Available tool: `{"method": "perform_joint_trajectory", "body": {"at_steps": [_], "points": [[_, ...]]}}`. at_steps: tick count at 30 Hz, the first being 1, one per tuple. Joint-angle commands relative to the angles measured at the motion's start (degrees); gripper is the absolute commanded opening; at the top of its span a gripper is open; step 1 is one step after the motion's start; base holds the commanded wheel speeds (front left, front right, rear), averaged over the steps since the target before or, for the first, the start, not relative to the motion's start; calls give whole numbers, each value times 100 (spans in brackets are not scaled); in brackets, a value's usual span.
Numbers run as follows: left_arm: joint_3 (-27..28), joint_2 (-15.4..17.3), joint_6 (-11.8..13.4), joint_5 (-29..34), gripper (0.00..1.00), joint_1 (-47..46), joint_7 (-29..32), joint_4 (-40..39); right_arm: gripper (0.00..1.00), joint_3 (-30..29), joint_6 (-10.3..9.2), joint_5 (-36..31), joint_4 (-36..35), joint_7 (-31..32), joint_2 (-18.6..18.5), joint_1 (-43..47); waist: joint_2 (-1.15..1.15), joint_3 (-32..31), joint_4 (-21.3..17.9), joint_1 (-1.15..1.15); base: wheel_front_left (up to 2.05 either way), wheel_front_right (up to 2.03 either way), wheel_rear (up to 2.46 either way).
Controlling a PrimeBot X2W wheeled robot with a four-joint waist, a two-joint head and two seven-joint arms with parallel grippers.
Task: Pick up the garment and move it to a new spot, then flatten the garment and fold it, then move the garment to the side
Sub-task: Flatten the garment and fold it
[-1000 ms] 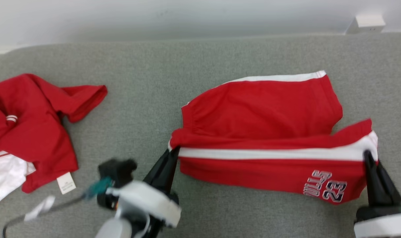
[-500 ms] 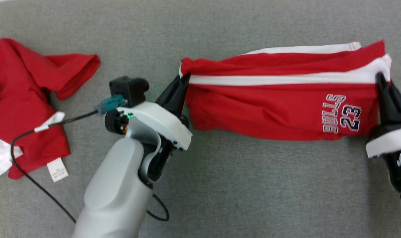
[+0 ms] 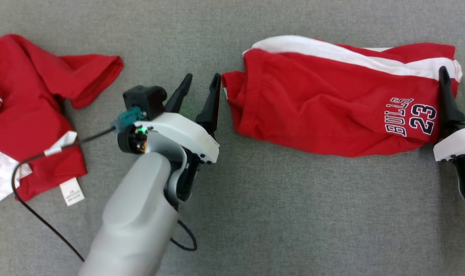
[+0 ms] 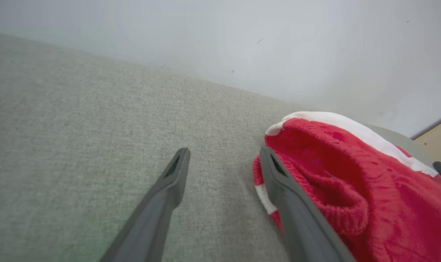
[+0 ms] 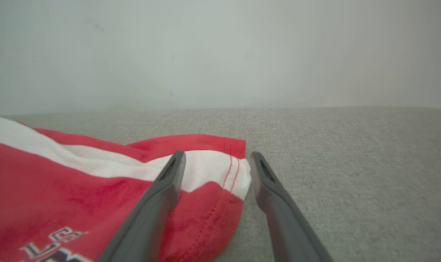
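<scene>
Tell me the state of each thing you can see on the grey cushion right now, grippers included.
Red shorts: folded over, rumpled, lying on the cushion, not gripped.
Left gripper: open, empty, beside the shorts' waistband end.
Right gripper: open, at the shorts' hem corner.
Red shirt: crumpled heap, off to the left.

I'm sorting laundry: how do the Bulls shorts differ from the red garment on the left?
The shorts lie folded lengthwise; the left garment lies crumpled. The shorts bear BULLS 23 lettering; the left garment shows a white tag. Both are red with white trim.
</scene>
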Motion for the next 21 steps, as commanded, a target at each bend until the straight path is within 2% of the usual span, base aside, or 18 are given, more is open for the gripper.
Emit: {"method": "perform_joint_trajectory", "body": {"at_steps": [1, 5, 10, 14, 17, 21], "points": [[-75, 9, 72, 75, 100, 167, -252, -8, 100, -28, -18, -68, -153, -46, -6, 153, 0, -69, -8, -1, 0, 0, 0], [-64, 117, 306, 286, 100, 428, -626, -272, 100, -443, -17, -495, -1109, -44, 40, 637, 0, -186, -48, -1, 0, 0, 0], [64, 415, 839, 887, 100, 878, -792, -978, 100, -1044, -17, -1197, -2142, -40, 162, 1408, 0, -363, -60, -1, 0, 0, 0], [250, 702, 1295, 1515, 100, 1389, -793, -1910, 100, -1452, -17, -1559, -2817, -41, 425, 2139, 0, -561, -57, -1, 0, 0, 0], [371, 888, 1525, 1818, 100, 1911, -793, -2439, 100, -1624, -17, -1757, -3261, -27, 656, 2703, 0, -730, -78, -1, 0, 0, 0], [438, 1059, 1705, 1977, 100, 2525, -793, -2737, 100, -1738, -17, -1870, -3753, 191, 940, 3363, 0, -930, -126, -1, 0, 0, 0]]}}
